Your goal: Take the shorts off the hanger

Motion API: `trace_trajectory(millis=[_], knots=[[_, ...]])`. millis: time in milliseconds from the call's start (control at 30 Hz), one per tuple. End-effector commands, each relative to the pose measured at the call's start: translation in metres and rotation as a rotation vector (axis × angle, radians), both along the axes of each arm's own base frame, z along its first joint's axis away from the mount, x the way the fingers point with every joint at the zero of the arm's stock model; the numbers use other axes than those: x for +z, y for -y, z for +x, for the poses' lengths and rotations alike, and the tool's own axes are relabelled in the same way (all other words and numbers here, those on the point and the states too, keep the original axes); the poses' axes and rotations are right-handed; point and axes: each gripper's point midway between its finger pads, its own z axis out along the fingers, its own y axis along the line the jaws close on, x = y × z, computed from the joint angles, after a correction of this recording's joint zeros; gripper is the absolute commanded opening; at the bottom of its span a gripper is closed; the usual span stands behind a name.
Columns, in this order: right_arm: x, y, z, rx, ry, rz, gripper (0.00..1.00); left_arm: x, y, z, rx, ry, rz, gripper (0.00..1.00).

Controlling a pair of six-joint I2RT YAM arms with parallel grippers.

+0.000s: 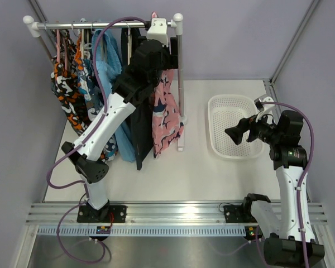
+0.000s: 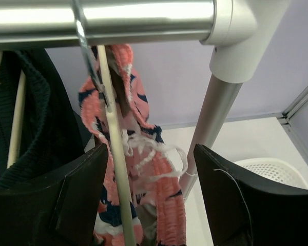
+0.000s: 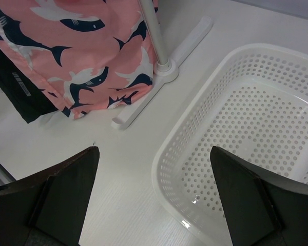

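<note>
The pink shorts (image 1: 166, 114) with a navy and white print hang at the right end of the rack, on a thin cream hanger (image 2: 115, 169) whose hook (image 2: 84, 43) sits over the rail. My left gripper (image 1: 163, 66) is raised to the top of the shorts. In the left wrist view it (image 2: 151, 151) is open, and the hanger's arm and the shorts' waistband (image 2: 167, 200) lie between its fingers, close to the left finger (image 2: 66, 200). My right gripper (image 1: 234, 134) is open and empty, high over the table at the basket (image 3: 154, 151). The hem of the shorts (image 3: 77, 56) shows there.
A white perforated basket (image 1: 218, 106) stands right of the rack and shows in the right wrist view (image 3: 256, 113). The rack's rail (image 2: 143, 18), right post (image 2: 210, 118) and foot (image 3: 164, 72) are close. A navy garment (image 2: 25, 113), blue (image 1: 109, 61) and orange-black-white (image 1: 67, 95) garments hang to the left.
</note>
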Motion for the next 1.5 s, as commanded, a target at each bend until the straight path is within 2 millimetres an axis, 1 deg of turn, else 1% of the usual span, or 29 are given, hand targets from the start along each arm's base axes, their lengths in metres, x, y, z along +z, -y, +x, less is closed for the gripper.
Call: trace_trajectory(millis=[0,267,300,333,467,533,633,667,700,767,833,1033,1233,1367,1400,1433,1467], knots=[[0.016,-0.001,0.001,0.001,0.05,-0.022,1.0,0.032,-0.011,0.004,0.064,0.093,-0.046,0.73],[0.014,-0.004,0.003,0.006,0.046,-0.034,0.99,0.021,-0.037,0.016,0.173,0.075,-0.024,0.73],[0.014,-0.003,0.003,0.005,0.046,-0.035,1.0,0.015,-0.039,0.018,0.176,0.066,-0.018,0.73],[0.013,-0.004,0.003,0.006,0.045,-0.034,0.99,0.017,-0.039,0.017,0.167,0.067,-0.033,0.73],[0.013,-0.004,0.003,0.008,0.044,-0.036,1.0,0.012,-0.042,0.022,0.156,0.053,-0.031,0.73],[0.013,-0.005,0.003,0.008,0.044,-0.036,0.99,0.012,-0.04,0.022,0.137,0.048,-0.036,0.72],[0.013,-0.004,0.003,0.007,0.044,-0.037,0.99,0.006,-0.041,0.024,0.107,0.018,-0.07,0.72],[0.013,-0.004,0.003,0.007,0.044,-0.037,0.99,0.001,-0.045,0.027,0.105,0.0,-0.076,0.7],[0.013,-0.005,0.003,0.008,0.044,-0.036,0.99,0.001,-0.043,0.026,0.084,-0.009,-0.099,0.67],[0.013,-0.005,0.003,0.01,0.043,-0.036,0.99,-0.001,-0.048,0.029,0.078,-0.02,-0.111,0.66],[0.013,-0.005,0.003,0.011,0.041,-0.036,0.99,0.0,-0.048,0.028,0.053,-0.029,-0.123,0.65],[0.014,-0.006,0.002,0.017,0.048,-0.038,0.99,0.002,-0.041,0.024,-0.022,-0.04,-0.136,0.56],[0.014,-0.007,0.002,0.02,0.046,-0.037,0.99,0.003,-0.035,0.019,-0.089,-0.041,-0.133,0.5],[0.014,-0.007,0.001,0.021,0.046,-0.037,1.0,0.005,-0.033,0.016,-0.121,-0.03,-0.133,0.43],[0.014,-0.007,0.001,0.023,0.046,-0.036,0.99,0.01,-0.034,0.012,-0.126,-0.02,-0.139,0.39],[0.014,-0.007,0.001,0.021,0.045,-0.037,1.0,0.008,-0.035,0.012,-0.128,-0.023,-0.138,0.36],[0.015,-0.007,0.001,0.023,0.046,-0.036,0.99,0.011,-0.035,0.011,-0.131,-0.013,-0.141,0.33]])
